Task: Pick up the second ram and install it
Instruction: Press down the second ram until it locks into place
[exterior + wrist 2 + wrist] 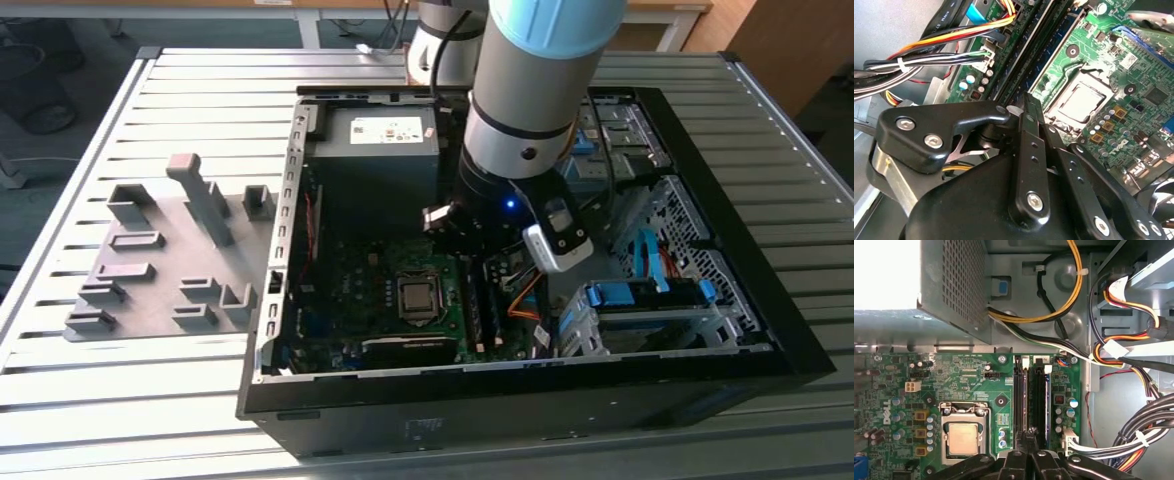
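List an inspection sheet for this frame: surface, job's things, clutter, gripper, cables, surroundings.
Surface: slatted metal table carrying an open computer case.
Job's things: second ram cannot be told apart from the dark memory slots beside the processor socket.
Clutter: grey fixture tray on the table, on the exterior view's left of the case.
Grippers: gripper inside the case, right above the memory slots; jaws look drawn together, and whether anything sits between them cannot be told.
Cables: black bundle and yellow cable beside the board, clear of the slots.
Surroundings: wooden furniture behind the table.
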### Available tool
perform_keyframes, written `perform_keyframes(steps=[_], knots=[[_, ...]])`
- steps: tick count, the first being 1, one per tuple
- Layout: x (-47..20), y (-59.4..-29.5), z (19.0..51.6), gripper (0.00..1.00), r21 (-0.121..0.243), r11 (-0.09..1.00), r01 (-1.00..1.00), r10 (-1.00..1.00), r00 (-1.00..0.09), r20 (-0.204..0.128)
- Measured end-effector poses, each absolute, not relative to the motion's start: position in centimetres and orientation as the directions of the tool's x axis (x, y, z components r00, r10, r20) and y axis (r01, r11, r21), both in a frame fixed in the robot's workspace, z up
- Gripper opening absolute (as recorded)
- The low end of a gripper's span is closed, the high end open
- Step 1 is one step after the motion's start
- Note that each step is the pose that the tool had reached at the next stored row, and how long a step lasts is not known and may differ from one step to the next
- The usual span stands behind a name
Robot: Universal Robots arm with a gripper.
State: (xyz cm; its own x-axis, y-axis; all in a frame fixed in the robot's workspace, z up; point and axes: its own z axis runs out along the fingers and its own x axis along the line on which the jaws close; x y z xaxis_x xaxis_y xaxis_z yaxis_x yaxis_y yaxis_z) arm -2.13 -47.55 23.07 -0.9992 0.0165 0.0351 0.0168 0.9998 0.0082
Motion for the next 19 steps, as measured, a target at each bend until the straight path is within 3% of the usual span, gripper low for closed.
perform_keyframes(steps=[19], knots=[[-2.1, -47.6, 21.8, 0.11, 0.008, 1.0, 0.017, 0.016, -0.999, 0.035]])
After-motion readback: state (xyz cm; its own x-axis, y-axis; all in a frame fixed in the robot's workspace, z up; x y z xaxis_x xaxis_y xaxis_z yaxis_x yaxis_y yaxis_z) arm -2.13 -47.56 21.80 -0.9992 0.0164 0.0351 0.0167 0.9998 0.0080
